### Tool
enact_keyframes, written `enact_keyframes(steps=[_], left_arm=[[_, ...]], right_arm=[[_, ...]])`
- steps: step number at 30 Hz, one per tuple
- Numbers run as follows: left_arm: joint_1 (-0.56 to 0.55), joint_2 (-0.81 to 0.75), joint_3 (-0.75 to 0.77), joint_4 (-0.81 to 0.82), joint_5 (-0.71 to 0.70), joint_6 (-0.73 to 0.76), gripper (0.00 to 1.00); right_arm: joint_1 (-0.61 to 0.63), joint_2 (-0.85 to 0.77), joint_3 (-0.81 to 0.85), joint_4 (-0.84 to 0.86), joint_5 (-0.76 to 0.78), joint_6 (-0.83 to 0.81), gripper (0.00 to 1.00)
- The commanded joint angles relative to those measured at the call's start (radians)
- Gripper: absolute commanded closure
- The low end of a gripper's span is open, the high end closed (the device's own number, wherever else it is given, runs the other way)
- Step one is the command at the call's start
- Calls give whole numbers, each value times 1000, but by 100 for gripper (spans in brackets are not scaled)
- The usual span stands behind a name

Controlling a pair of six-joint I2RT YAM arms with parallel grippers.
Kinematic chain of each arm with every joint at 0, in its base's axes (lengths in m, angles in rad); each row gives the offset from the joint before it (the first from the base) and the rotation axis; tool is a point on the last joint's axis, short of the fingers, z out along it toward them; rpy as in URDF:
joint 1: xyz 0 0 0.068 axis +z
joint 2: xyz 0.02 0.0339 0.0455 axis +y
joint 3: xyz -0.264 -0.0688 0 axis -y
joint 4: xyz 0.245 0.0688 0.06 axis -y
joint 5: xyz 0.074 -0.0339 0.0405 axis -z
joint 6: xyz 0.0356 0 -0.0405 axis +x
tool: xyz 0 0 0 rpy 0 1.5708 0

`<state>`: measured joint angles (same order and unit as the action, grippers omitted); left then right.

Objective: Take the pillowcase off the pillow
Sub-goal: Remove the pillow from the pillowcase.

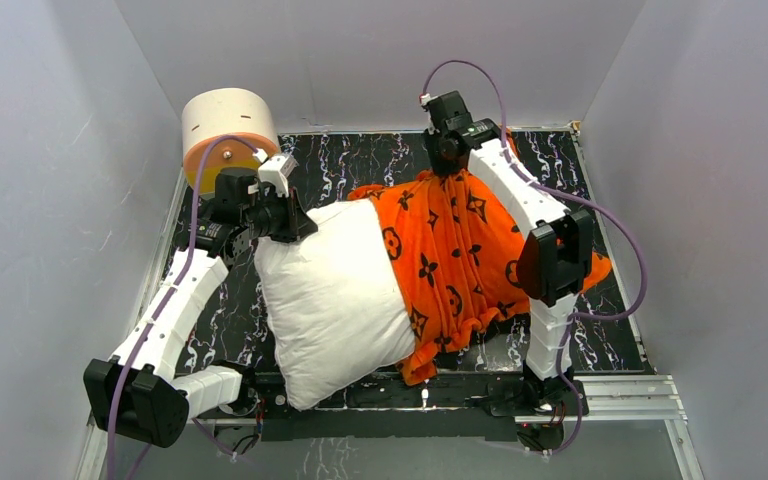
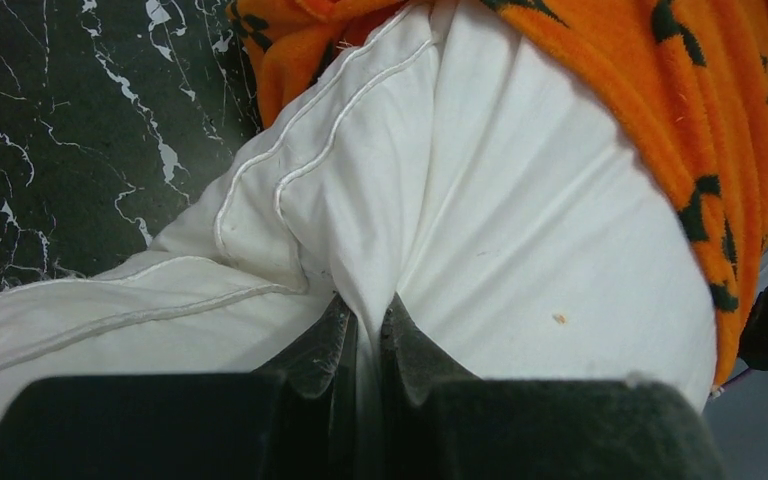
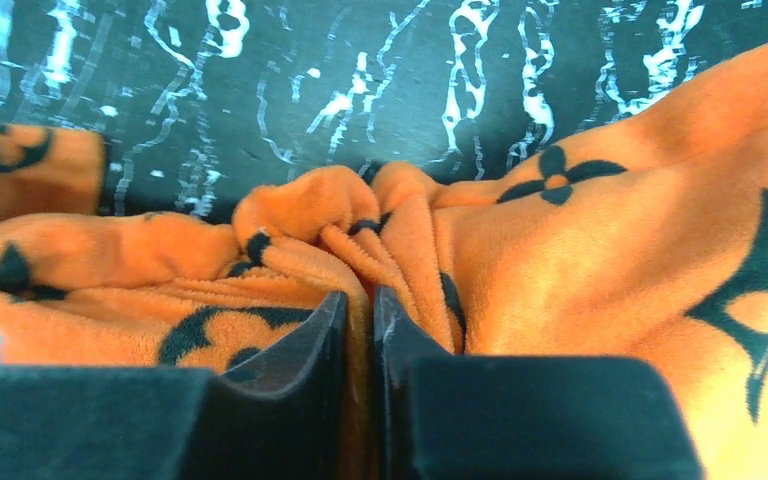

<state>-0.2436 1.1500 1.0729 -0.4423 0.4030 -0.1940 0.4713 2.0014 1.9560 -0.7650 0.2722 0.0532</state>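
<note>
- Left end effector [image 2: 370, 312]: clamped tight on a fold of the pillow [image 1: 335, 290] at its far-left corner, white cloth pinched between both fingers.
- Right end effector [image 3: 360, 300]: closed on a bunched ridge of the pillowcase [image 1: 450, 250], near the far edge of the worktop [image 1: 360, 160].
- Pillow: mid-worktop, slanting down toward the near edge, left half bare.
- Pillowcase: drawn over the pillow's right half only, gathered in folds, spilling toward the right edge.
- Cream-and-orange cylinder [image 1: 225, 130]: at the far-left corner, apart from the pillow.
</note>
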Motion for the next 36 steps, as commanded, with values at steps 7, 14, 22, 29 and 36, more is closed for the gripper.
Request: enact_keyframes(steps=[7,14,22,29,36], left_arm=[[30,-30,3,-155,-63,46,100],[30,-17,12,-157,-65,52,100],[30,-27,9,-161,-86,54,100],[30,-56,-2,-169,-163,52,100],[30,-66,-19,-190,-271,52,100]], right_arm=[[-19,-201,-37,151,-377,86,33],[146,-94,-48,22,-292,-51,13],[194,35,-67,-59,168,-81,42],[-17,-57,-136,64,344,-4,84],[-115,-121,-90,73,230,41,79]])
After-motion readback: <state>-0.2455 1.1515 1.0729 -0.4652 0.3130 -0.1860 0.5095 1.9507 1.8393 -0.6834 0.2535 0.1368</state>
